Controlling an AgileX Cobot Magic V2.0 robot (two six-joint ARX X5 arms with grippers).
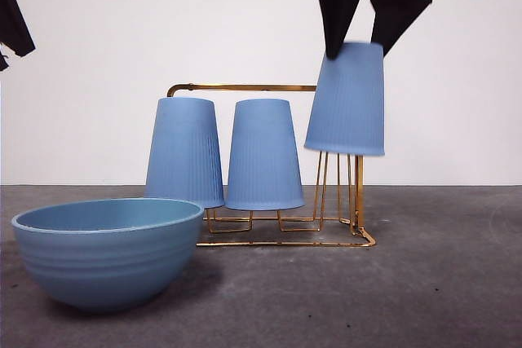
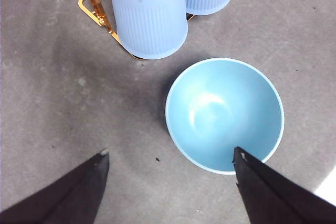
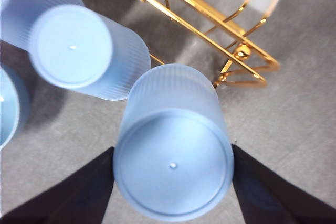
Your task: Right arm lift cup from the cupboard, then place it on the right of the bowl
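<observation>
In the front view, the right gripper (image 1: 359, 45) comes down from the top edge, its two pointed black fingers (image 1: 337, 14) closed on the upturned base of a periwinkle-blue ribbed tumbler, the cup (image 1: 346, 99), which hangs mouth-down below the fingertips, its body hiding the tops of the upright prongs of the thin gold wire cup rack (image 1: 285, 226). Two more identical blue tumblers (image 1: 184, 152) stand inverted on the rack, lower than the held cup and to its side, and a wide greyish teal-blue ridged bowl (image 1: 106, 252) sits on the grey table (image 1: 440, 283) beside the rack, well away from the fingers. A black tip of the waiting left arm (image 1: 12, 18) shows at the upper corner. In the left wrist view, the left gripper (image 2: 170, 158) hovers with its jaws spread wide apart and nothing between them; the bowl (image 2: 224, 114) lies just ahead of one finger (image 2: 273, 192), with the rack (image 2: 94, 3) and two tumblers beyond. In the right wrist view, the cup's flat round base (image 3: 173, 165) fills the gap between the two fingers (image 3: 73, 195), both pressed against its sides, and the rack (image 3: 210, 19) lies beyond and below.
</observation>
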